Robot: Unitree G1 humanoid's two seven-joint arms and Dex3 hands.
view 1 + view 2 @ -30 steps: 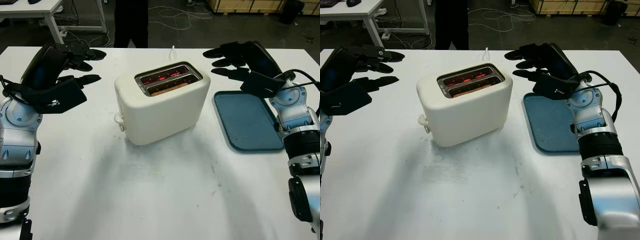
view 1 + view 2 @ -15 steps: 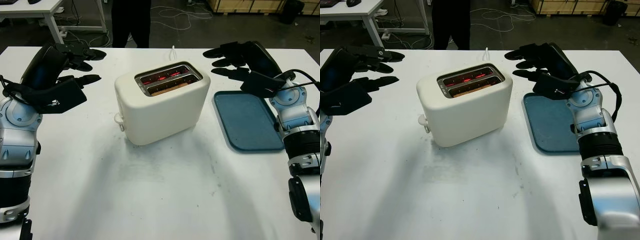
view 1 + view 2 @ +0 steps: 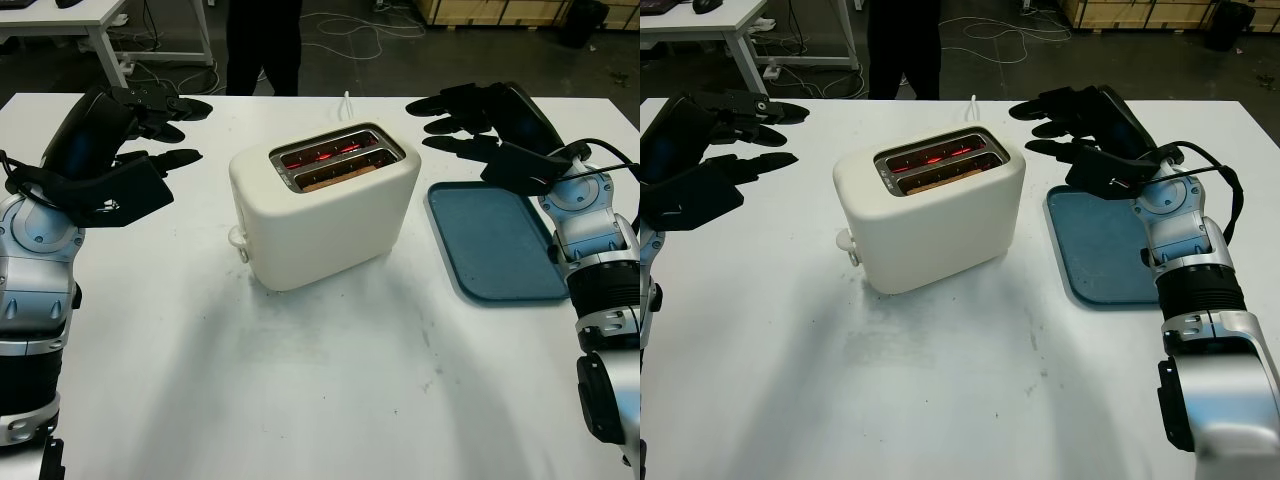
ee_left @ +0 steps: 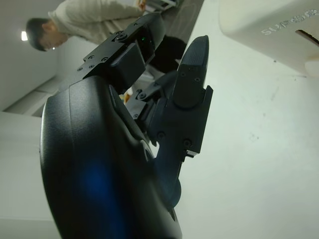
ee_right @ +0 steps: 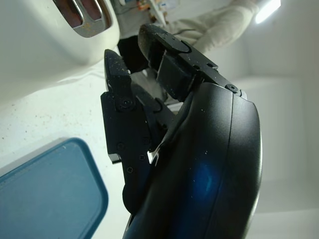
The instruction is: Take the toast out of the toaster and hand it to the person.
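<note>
Before you lies the white desk (image 3: 300, 400), with a person (image 3: 263, 45) in dark trousers standing at its far edge. At the desk's centre stands the cream toaster (image 3: 325, 205), both slots glowing red; the toast (image 3: 340, 176) sits low in the nearer slot. A blue tray (image 3: 495, 240) lies flat to the right of the toaster. Your left hand (image 3: 150, 130) hangs open above the desk, left of the toaster. Your right hand (image 3: 465, 120) hangs open, holding nothing, above the tray's far end.
</note>
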